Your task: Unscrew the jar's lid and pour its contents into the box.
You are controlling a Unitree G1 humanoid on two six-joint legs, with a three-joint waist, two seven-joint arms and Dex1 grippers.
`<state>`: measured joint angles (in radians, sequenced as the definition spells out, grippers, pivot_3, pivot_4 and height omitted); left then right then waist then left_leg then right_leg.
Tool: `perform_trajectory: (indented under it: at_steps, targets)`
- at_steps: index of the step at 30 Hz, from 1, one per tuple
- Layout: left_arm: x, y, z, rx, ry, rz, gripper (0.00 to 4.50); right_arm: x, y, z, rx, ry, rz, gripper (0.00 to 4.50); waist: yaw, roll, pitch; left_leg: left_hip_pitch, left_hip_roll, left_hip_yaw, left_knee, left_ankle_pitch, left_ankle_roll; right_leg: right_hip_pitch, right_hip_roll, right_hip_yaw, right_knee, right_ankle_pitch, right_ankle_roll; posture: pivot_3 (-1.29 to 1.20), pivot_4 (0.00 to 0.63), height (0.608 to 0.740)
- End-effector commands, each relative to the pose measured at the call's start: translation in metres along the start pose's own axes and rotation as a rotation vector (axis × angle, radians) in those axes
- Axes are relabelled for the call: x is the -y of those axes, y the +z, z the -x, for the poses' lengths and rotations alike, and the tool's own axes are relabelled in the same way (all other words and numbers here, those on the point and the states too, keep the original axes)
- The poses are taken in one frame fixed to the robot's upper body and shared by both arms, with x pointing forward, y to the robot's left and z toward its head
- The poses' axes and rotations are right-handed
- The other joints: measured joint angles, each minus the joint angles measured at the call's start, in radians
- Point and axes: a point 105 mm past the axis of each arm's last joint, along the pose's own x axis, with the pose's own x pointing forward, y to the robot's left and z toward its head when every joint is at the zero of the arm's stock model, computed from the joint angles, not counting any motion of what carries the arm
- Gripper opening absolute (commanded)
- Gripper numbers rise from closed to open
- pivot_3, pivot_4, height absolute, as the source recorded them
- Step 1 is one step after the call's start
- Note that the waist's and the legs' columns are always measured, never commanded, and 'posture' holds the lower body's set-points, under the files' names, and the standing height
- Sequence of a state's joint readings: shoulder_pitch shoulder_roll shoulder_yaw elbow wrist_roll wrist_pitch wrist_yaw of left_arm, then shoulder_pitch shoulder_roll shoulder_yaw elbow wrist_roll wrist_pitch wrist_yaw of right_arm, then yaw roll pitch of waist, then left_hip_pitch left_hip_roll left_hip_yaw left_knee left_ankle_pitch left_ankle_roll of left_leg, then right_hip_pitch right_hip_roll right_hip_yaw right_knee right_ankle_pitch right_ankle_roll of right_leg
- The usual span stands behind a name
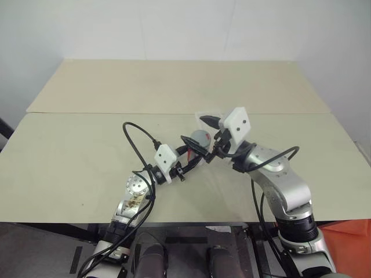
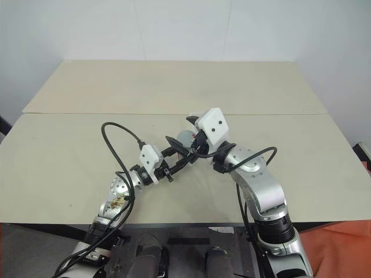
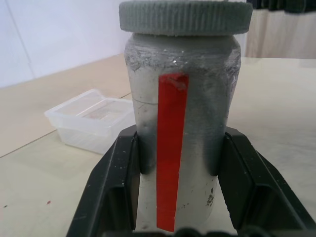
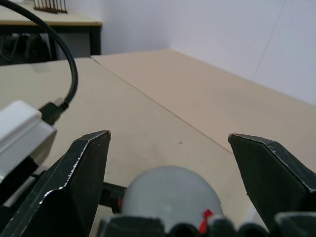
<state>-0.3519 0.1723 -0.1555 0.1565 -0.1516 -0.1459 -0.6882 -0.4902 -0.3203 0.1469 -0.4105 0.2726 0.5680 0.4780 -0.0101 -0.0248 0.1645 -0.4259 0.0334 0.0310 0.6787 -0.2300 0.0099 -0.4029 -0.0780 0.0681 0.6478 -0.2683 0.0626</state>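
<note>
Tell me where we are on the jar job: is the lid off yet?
Not yet. Done: the left pincer is shut on the jar and holds it upright above the table. In hand: the right pincer is open, its fingers either side of the lid, which is on the jar. Left: unscrewing, then pouring into the box.

Both arms are reached forward and angled inward so that the two pincers meet near the middle. The left pincer [image 1: 194,152] is clamped shut on the jar [image 3: 180,143], its fingers [image 3: 116,182] pressed against both sides. The right pincer [image 4: 168,163] is held wide open, its fingers [image 4: 81,173] spread apart just above the lid [image 3: 185,17].
</note>
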Motion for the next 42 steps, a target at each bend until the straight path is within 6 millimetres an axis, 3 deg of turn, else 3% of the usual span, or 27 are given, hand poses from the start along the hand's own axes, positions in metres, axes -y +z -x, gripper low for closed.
perform_trajectory:
  at_steps: [1,10,42]
  targets:
    - [-0.002,0.011,-0.005,0.046,0.008,-0.013,1.89,-0.002,0.015,0.0,0.052,-0.039,0.037,4.47,-0.002,0.0,0.0,0.0,0.0,0.0,0.0,0.0,0.0,0.0,0.0,0.0,0.0,0.0,0.0,0.0,0.15,0.74]
    - [-0.006,0.012,-0.007,0.045,-0.003,-0.02,1.89,-0.002,0.005,-0.006,0.024,-0.089,0.043,4.47,-0.002,0.0,0.0,0.0,0.0,0.0,0.0,0.0,0.0,0.0,0.0,0.0,0.0,0.0,0.0,0.0,0.15,0.74]
    - [-0.042,-0.001,0.007,0.001,0.025,-0.027,1.89,0.012,-0.008,0.017,-0.015,-0.188,0.069,4.47,-0.002,0.0,0.0,0.0,0.0,0.002,0.0,0.0,0.0,0.0,0.0,0.0,0.0,0.0,0.0,0.0,0.15,0.74]
